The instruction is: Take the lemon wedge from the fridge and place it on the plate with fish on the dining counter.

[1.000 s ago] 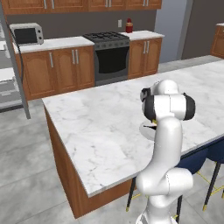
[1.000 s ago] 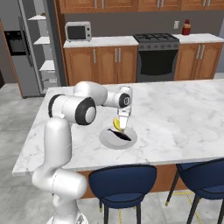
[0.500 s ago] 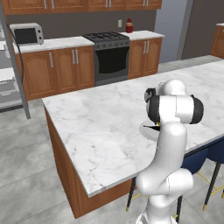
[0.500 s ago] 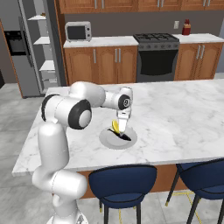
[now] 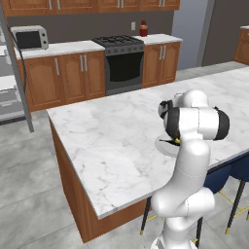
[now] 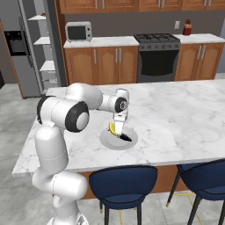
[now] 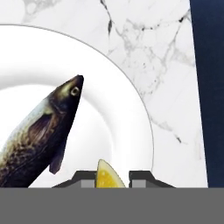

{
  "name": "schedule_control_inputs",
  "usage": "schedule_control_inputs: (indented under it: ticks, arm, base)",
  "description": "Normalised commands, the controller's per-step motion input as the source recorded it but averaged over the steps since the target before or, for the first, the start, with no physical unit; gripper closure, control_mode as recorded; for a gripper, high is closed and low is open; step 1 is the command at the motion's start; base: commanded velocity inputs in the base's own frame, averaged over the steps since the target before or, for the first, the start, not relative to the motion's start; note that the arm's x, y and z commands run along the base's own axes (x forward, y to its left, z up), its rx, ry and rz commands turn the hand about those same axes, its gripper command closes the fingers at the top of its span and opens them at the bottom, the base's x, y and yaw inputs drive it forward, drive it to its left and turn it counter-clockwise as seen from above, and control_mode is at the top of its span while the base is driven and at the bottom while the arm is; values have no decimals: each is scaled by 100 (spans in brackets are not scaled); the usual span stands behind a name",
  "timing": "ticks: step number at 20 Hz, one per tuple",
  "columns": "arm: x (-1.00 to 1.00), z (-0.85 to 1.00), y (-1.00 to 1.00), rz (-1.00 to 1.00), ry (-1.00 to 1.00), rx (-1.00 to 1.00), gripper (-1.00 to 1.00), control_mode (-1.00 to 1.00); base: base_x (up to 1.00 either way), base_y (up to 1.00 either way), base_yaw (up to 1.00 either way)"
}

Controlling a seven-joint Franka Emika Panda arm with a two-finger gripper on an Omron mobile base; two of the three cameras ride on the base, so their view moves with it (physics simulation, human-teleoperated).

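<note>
My gripper point(image 6: 119, 128) hangs just above the plate with fish point(image 6: 107, 141), shut on the lemon wedge point(image 6: 112, 128). In the hand view the yellow lemon wedge point(image 7: 107, 176) sits between the two dark fingertips point(image 7: 141, 178) of the gripper point(image 7: 112, 180), over the plate's point(image 7: 131, 92) white inner rim. The dark speckled fish point(image 7: 39, 131) lies just left of the wedge. The plate rests near the front edge of the marble dining counter point(image 6: 176, 118). From the left base view my arm covers most of the plate point(image 5: 164, 146). The fridge point(image 6: 22, 57) stands at the far left with its white shelves showing.
Blue stools point(image 6: 123, 184) stand along the near side of the dining counter, a second one point(image 6: 204, 176) to the right. At the back wall are wood cabinets, a black stove point(image 6: 157, 57), a microwave point(image 6: 78, 31) and a red bottle point(image 6: 187, 27).
The hand has sunk a little toward the plate with the wedge still in its grip. The elbow has shifted slightly.
</note>
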Motion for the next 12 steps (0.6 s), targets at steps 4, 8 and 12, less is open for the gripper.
schedule_control_inputs:
  ticks: [4,8,12]
  arm:
    - [32,-8,0,0,0,0,100,-100]
    - [13,-15,0,0,0,0,100,-100]
    - [0,-34,0,0,0,0,100,-100]
  base:
    - [0,0,0]
    - [0,0,0]
    - [0,0,0]
